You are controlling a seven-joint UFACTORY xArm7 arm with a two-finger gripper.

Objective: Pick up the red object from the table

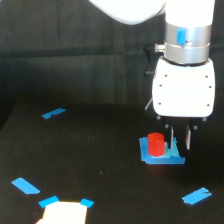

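Red cylinder (156,144) stands on a blue patch (161,154) on the desk (100,165), just beside the tool (180,138), whose fingers hang parted, empty; it should centre over the cylinder before closing.

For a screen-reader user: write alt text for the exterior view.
A white robot gripper hangs just to the view's right of a small red cylinder standing on a blue square patch. Blue tape strips dot the black table.
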